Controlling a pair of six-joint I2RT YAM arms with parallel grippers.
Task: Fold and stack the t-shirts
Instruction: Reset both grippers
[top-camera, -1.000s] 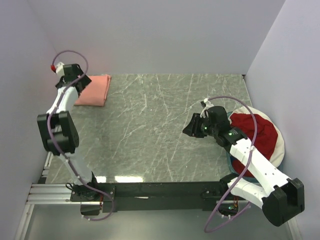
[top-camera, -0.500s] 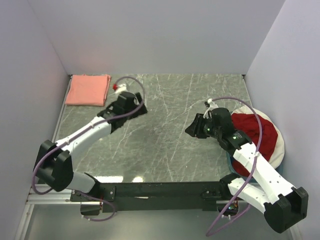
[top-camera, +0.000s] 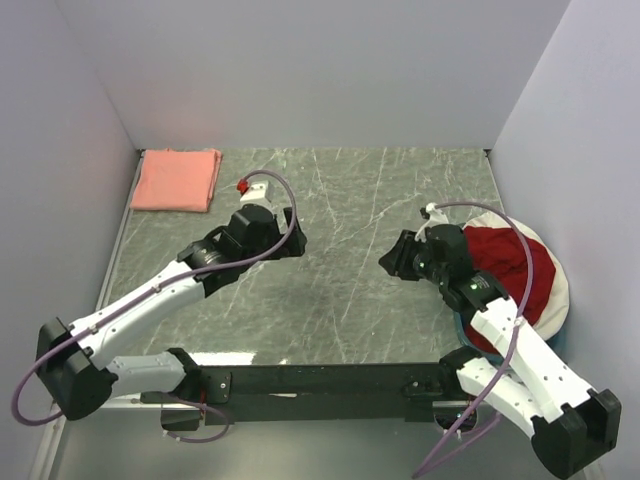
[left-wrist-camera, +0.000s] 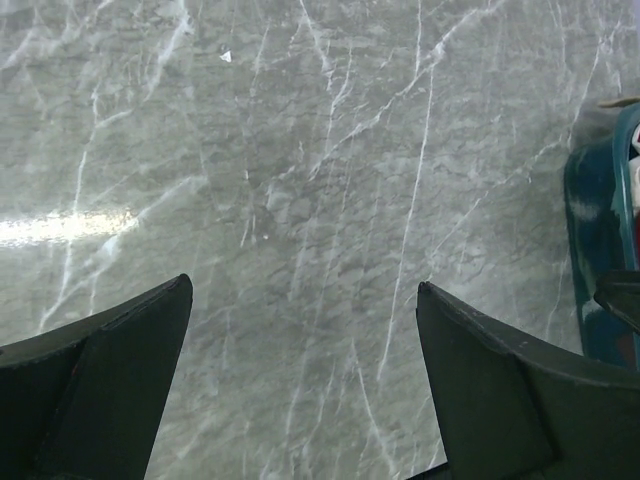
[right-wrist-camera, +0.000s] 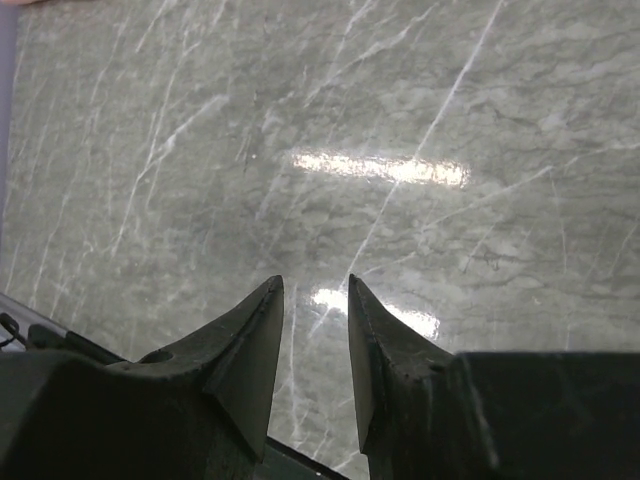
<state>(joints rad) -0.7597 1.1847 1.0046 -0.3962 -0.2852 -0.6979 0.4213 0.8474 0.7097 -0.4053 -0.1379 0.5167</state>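
Since one shirt lies folded and the other is still heaped, entries run left to right, each placed against the basket (top-camera: 560, 300).

Salmon-pink t-shirt (top-camera: 177, 180): folded flat into a rectangle on the surface (top-camera: 340, 200), well apart from the basket, on the opposite side and further back.
Left fingers (left-wrist-camera: 110, 380): spread wide, holding nothing; over bare surface, about midway between the pink shirt and the basket, pointing towards the basket.
Right fingers (right-wrist-camera: 245, 350): narrow gap, nothing between them; just beside the basket's left edge, turned away from it.
Dark red t-shirt (top-camera: 505, 262): unfolded, bunched inside the basket, partly under the right arm.
Step in hand, as judged: fetch the red shirt.
Method: pinch one upper fold near the collar or a shoulder, lift clear of the rim, then spread the shirt flat on the surface left of the basket before folding.
Change over one second: left arm swung from the pink shirt's corner to mid-surface; right arm barely shifted; both shirts unmoved.
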